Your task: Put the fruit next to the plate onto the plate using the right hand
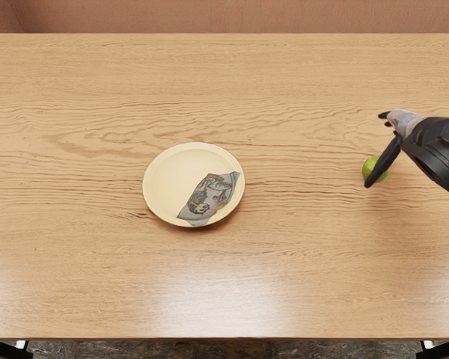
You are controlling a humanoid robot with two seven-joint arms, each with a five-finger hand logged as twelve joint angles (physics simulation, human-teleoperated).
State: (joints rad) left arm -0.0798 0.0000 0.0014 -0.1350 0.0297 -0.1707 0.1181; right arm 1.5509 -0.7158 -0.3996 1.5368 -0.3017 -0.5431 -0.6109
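Observation:
A cream round plate with a grey patterned patch on its right side lies on the wooden table, slightly left of centre. A small green fruit sits on the table far to the plate's right, partly hidden behind a finger. My right hand enters from the right edge and hovers right at the fruit, its fingers spread and relaxed, one dark finger reaching down across the fruit's front. The fingers do not close around the fruit. The left arm does not show.
The wooden table spans the view, with its back edge against a brown wall and its front edge near the bottom of the picture.

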